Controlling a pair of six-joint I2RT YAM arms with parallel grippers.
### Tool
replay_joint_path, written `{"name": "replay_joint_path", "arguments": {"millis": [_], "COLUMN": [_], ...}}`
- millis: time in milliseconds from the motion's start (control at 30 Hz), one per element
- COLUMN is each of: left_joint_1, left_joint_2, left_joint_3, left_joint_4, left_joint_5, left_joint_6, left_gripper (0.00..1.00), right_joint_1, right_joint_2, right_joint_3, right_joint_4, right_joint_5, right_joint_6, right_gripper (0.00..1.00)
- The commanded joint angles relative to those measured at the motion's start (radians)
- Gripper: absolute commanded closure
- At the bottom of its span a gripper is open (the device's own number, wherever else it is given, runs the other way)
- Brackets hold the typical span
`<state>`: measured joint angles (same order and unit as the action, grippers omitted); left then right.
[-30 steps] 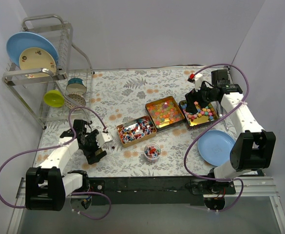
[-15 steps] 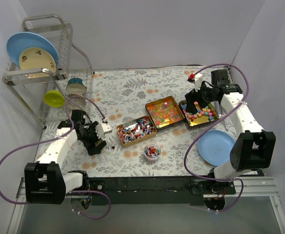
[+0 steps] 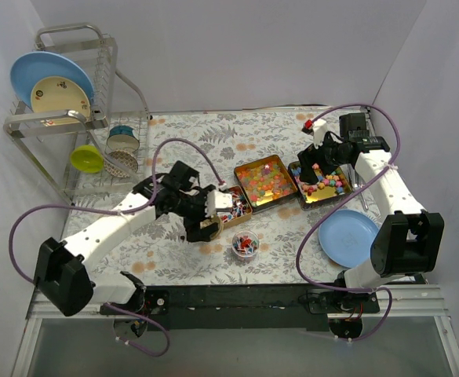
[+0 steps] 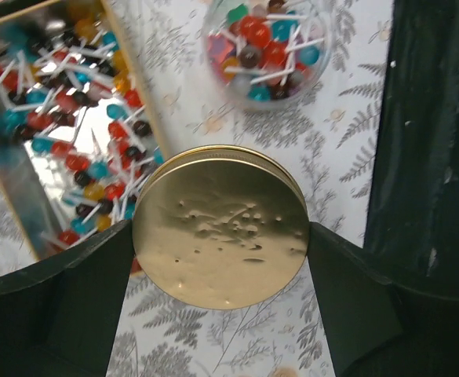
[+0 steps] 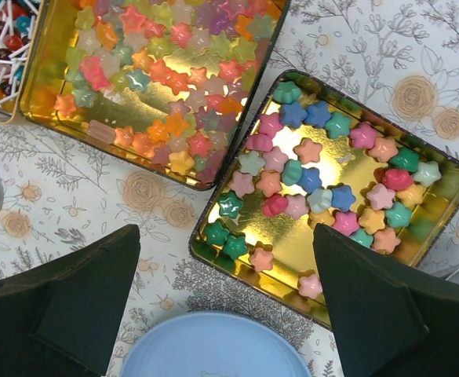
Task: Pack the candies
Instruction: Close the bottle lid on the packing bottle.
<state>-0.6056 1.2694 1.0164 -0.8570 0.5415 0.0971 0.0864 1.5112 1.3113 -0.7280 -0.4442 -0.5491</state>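
Candies [image 3: 267, 182] fill three gold tins [image 5: 52, 107] from desk centre toward the right edge, and a clear cup [image 3: 245, 244] toward the near edge. Your left gripper [image 4: 221, 236] clamps a round gold lid [image 4: 220, 224]. Your right gripper [image 5: 225, 236] hangs spread wide, holding nothing.

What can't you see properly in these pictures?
Left wrist view: the gold lid in the left pincer hides the table beneath. The candy tin is blurred and cut off by the left edge.
Top view: the left arm covers part of that tin. The small cup's contents are too small to tell.
Right wrist view: the bottom edge cuts off the blue plate.
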Motion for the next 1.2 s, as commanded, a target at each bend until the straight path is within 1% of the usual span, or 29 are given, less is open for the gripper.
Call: {"name": "replay_joint_path", "arguments": {"millis": [0, 67, 133, 267, 433, 567, 733, 867, 1000, 1167], "left_joint_1": [-0.131, -0.175, -0.201, -0.262, -0.307, -0.351, -0.376, -0.396, -0.405, -0.414], "left_joint_2": [0.076, 0.111, 0.127, 0.177, 0.245, 0.295, 0.344, 0.346, 0.35, 0.36], "left_joint_3": [0.054, 0.065, 0.071, 0.079, 0.097, 0.119, 0.142, 0.134, 0.134, 0.146], "left_joint_4": [0.116, 0.153, 0.183, 0.228, 0.292, 0.306, 0.306, 0.3, 0.3, 0.306], "left_joint_5": [-0.055, -0.08, -0.095, -0.121, -0.126, -0.138, -0.158, -0.172, -0.186, -0.205], "left_joint_6": [-0.161, -0.192, -0.209, -0.244, -0.283, -0.289, -0.287, -0.292, -0.3, -0.309], "left_gripper": [0.17, 0.17, 0.17, 0.17, 0.16, 0.15, 0.14, 0.14, 0.11, 0.05], "right_joint_1": [0.003, 0.001, 0.001, -0.001, 0.0, 0.001, 0.001, 0.001, -0.001, -0.004], "right_joint_2": [-0.034, -0.042, -0.037, -0.02, -0.02, -0.034, -0.065, -0.103, -0.126, -0.135], "right_joint_3": [-0.01, -0.027, -0.034, -0.018, -0.02, -0.027, -0.064, -0.113, -0.141, -0.147], "right_joint_4": [0.09, 0.117, 0.139, 0.136, 0.156, 0.165, 0.168, 0.173, 0.183, 0.182], "right_joint_5": [0.097, 0.139, 0.144, 0.119, 0.087, 0.061, 0.062, 0.045, 0.042, 0.045], "right_joint_6": [0.081, 0.115, 0.12, 0.12, 0.12, 0.113, 0.104, 0.104, 0.106, 0.109], "right_gripper": [0.02, 0.02, 0.02, 0.02, 0.02, 0.02, 0.02, 0.02, 0.02, 0.02]}}
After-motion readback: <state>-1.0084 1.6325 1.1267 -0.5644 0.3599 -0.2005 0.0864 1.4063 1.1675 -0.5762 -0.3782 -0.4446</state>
